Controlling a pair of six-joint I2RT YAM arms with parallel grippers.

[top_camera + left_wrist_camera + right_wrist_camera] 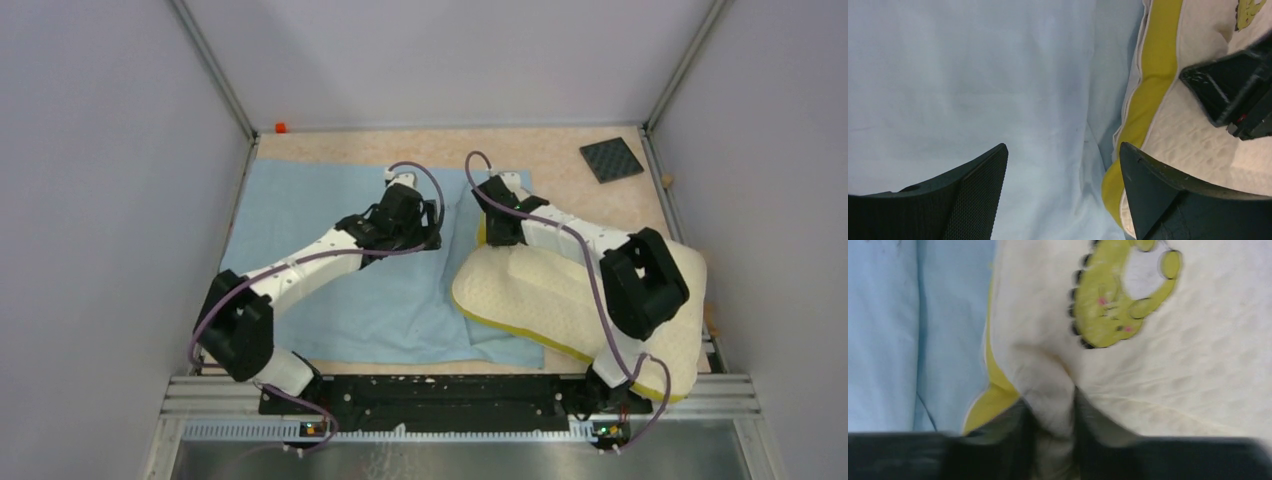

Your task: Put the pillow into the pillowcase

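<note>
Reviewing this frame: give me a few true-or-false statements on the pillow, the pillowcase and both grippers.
1. The pillow lies fully inside the pillowcase. False: it lies outside, overlapping the case's right edge.
2. The right gripper pinches a fold of the pillow. True.
3. The left gripper grips the pillowcase. False: it is open over the fabric, with nothing between its fingers.
4. A dark square pad lies at the far right corner of the table. True.
</note>
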